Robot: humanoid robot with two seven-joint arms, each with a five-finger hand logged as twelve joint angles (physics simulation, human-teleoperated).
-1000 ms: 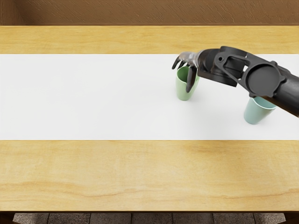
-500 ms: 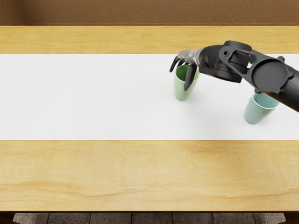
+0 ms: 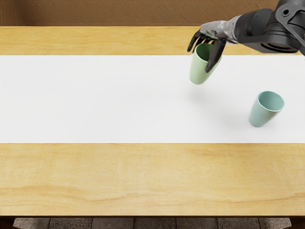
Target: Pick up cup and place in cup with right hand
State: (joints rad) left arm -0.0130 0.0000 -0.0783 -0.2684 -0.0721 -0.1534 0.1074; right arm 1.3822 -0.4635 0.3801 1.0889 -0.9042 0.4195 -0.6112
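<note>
right hand (image 3: 199, 60): closed around green cup (image 3: 198, 73) | green cup: raised above white runner (image 3: 95, 100) | teal cup (image 3: 262, 111): on runner, near counter's (image 3: 143, 176) right edge

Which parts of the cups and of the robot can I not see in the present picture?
Head view:
- Part of the green cup's rim: covered by the right hand.
- Floor inside the teal cup: behind its near wall.
- Rest of the right arm: cut off by picture edges.
- Left hand: outside the picture.
</note>
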